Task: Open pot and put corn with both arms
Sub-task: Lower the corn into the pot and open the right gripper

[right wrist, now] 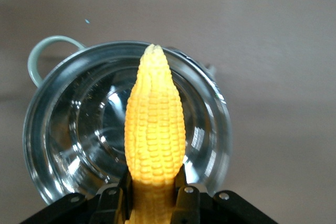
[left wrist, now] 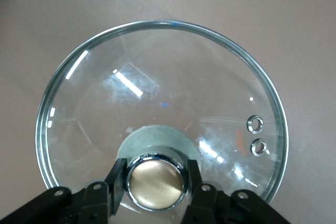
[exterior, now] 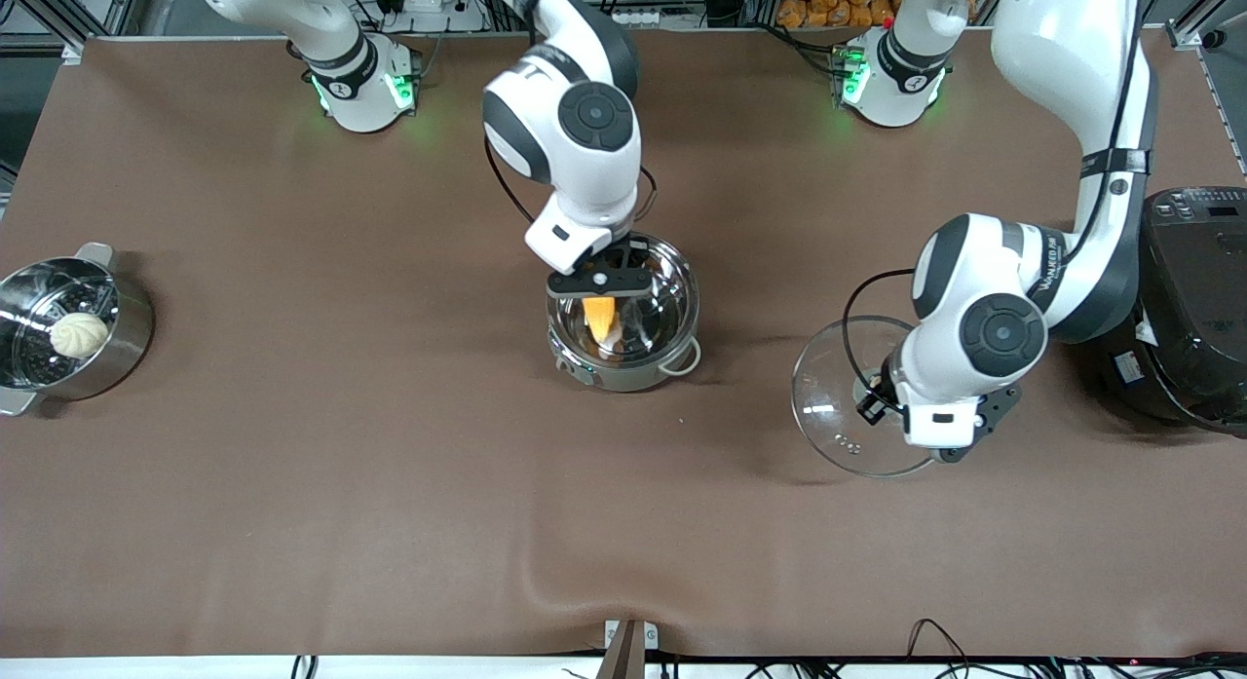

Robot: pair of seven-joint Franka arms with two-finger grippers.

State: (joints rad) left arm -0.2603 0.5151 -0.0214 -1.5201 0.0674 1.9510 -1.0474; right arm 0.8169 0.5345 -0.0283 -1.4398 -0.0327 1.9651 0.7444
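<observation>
The shiny steel pot (exterior: 672, 289) stands open mid-table; in the right wrist view its rim (right wrist: 220, 108) rings a bare inside. My right gripper (exterior: 600, 287) is shut on the thick end of the yellow corn (exterior: 599, 317) and holds it pointing down over the pot's mouth; the cob (right wrist: 155, 124) fills the middle of the right wrist view. My left gripper (exterior: 911, 406) is shut on the metal knob (left wrist: 155, 182) of the clear glass lid (exterior: 838, 396), toward the left arm's end of the table. The lid (left wrist: 157, 93) shows whole in the left wrist view, with brown cloth under it.
A steel steamer pot (exterior: 127, 338) with a white bun (exterior: 80, 334) stands at the right arm's end. A large black rice cooker (exterior: 1193, 309) stands at the left arm's end, close to the left arm's elbow. Brown cloth covers the table.
</observation>
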